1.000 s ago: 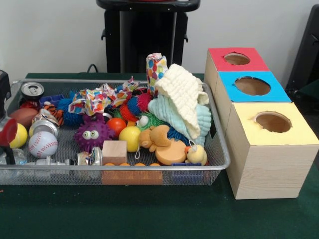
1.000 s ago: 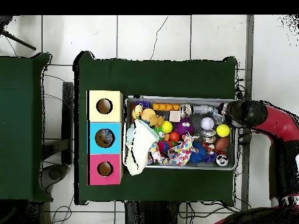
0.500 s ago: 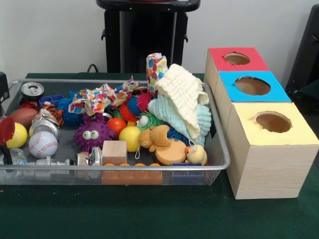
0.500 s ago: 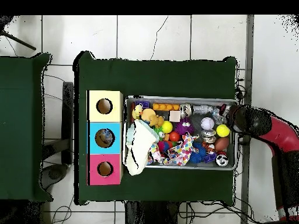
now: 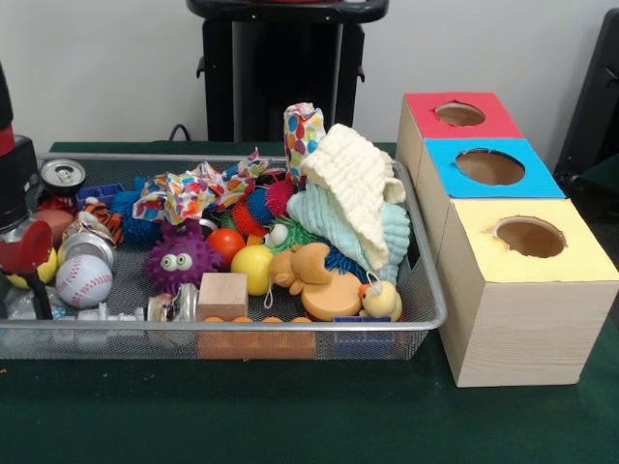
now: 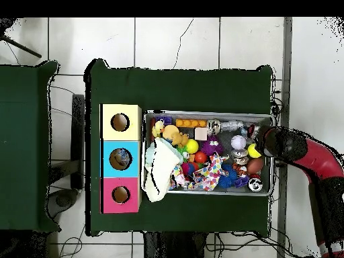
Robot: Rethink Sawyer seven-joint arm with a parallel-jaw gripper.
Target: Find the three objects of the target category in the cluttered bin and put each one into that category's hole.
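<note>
Yellow ball (image 5: 46, 267) lies at the bin's (image 5: 427, 290) end farthest from the boxes, largely hidden in the front view by the gripper (image 5: 29, 253), which hangs low over that corner. The claw is spread, not pressed together or pinching the ball. The arm sits here, though round things lie all through the bin. The baseball (image 5: 83, 280) lies just beside the yellow ball toward the bin's middle, with a brown football (image 5: 56, 222) and a soda can (image 5: 63, 174) behind them against the back rim.

The overhead view agrees: the gripper (image 6: 263, 142) is over the bin's short wall, with the yellow ball (image 6: 254, 150) at its tip.

The heaped cloths (image 5: 358, 188) at the opposite end hide whatever is under them. Outside that end stand the yellow box (image 5: 522, 290), blue box (image 5: 493, 179) and red box (image 5: 462, 126), holes facing up, so any pick must travel the bin's full length.
</note>
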